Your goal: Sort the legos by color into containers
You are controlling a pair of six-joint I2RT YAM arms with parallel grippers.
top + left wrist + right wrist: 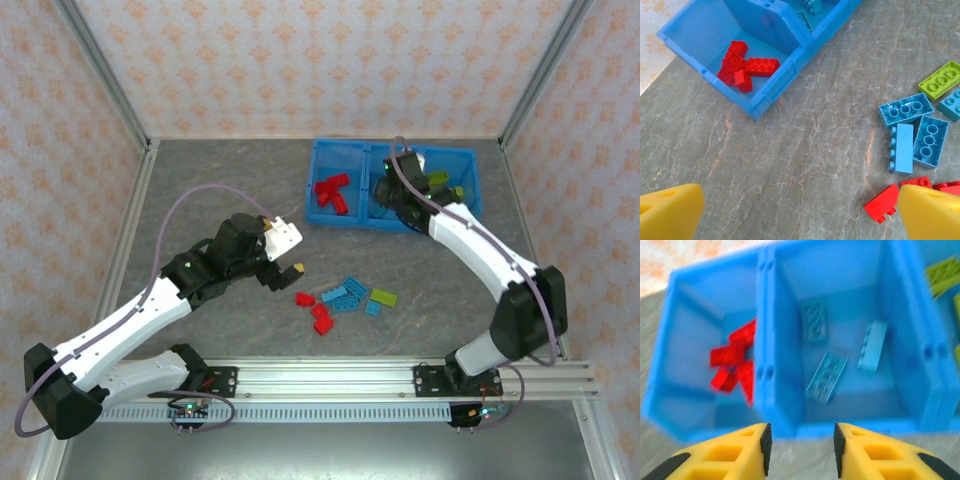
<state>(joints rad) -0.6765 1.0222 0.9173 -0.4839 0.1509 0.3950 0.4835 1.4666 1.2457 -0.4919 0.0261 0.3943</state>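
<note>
Right gripper [800, 450]: jaws part-open, nothing between them, above the tray's [765, 340] middle bin. Three blue bricks [826, 376] lie inside. Left gripper [800, 215]: jaws wide, empty, over the table [790, 160] beside loose legos [912, 135]. Reds [740, 65] in left bin.

A grey tabletop [230, 190] with a marbled, stone-like pattern of pale veins and faint rusty streaks lies underfoot. Three panels close it in: a back wall [320, 60], a left wall [50, 150] and a right wall [600, 130], all papered in pale cream with a repeating peach floral motif. A slanting left post [105, 72] of grey metal marks one far corner, and a matching right post [543, 70] marks the other. An aluminium rail [330, 372] runs along the near edge. The light is even and soft, casting only faint shadows on the tabletop.
</note>
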